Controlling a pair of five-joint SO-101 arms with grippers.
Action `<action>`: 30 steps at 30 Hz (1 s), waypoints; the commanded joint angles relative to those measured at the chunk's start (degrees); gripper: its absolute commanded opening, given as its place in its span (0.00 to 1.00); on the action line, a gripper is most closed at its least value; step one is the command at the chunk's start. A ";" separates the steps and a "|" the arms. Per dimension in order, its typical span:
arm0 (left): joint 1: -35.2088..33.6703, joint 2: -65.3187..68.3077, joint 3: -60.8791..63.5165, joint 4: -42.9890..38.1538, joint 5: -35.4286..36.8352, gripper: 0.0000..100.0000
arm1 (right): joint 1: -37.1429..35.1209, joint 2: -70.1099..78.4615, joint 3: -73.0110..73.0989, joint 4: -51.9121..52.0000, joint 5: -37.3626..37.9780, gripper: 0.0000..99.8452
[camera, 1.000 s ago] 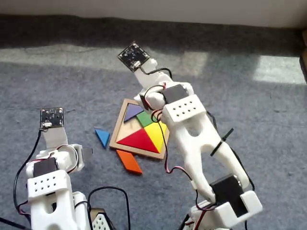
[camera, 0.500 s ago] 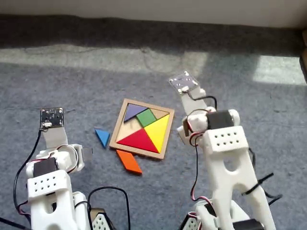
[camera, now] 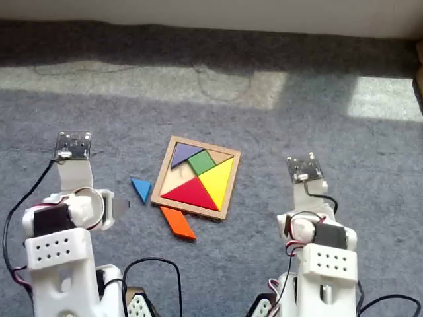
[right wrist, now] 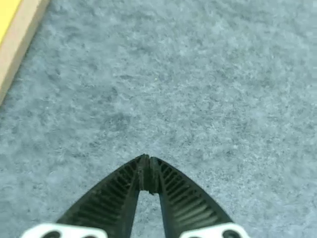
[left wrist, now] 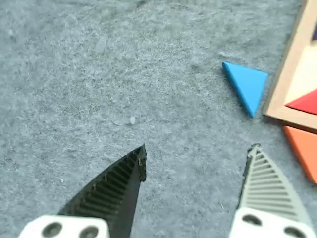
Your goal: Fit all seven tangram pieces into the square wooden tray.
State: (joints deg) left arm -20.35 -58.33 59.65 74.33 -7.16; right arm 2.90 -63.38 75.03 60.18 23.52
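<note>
The square wooden tray (camera: 157, 189) lies mid-carpet and holds purple (camera: 183, 154), green (camera: 201, 162), yellow (camera: 219, 179) and red (camera: 192, 192) pieces, with bare wood at its left side. A blue triangle (camera: 141, 189) lies just left of the tray, and an orange parallelogram (camera: 177, 222) lies at its front edge. My left gripper (left wrist: 195, 161) hangs open over bare carpet, short of the blue triangle (left wrist: 246, 85) and the orange piece (left wrist: 303, 148). My right gripper (right wrist: 148, 173) is shut and empty above carpet, right of the tray's rim (right wrist: 20, 44).
Grey carpet covers the floor, with a sunlit band across the back. The left arm (camera: 59, 244) stands at the front left and the right arm (camera: 320, 257) at the front right. Cables loop between their bases.
The right arm has drawn back from over the tray to the front right, uncovering the tray. The left arm has shifted slightly. No piece moved.
</note>
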 commanded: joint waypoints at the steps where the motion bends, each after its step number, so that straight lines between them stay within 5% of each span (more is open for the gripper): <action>1: 8.22 0.40 -6.29 5.89 -0.09 0.31 | 2.68 -6.81 3.56 -1.98 -0.53 0.01; 13: 30.11 0.57 -6.11 7.38 13.80 0.37 | 3.74 -20.79 17.10 -2.07 -0.53 0.01; 20: 31.34 14.73 -7.78 5.19 15.03 0.38 | 3.74 -28.88 21.49 -1.89 -0.53 0.01; 30: 37.93 40.48 -9.27 -8.62 25.23 0.37 | 3.74 -37.14 24.84 -1.54 -0.44 0.01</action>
State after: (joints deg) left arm 14.55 -22.37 52.97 69.23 15.78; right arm 5.98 -99.08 96.04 59.03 23.52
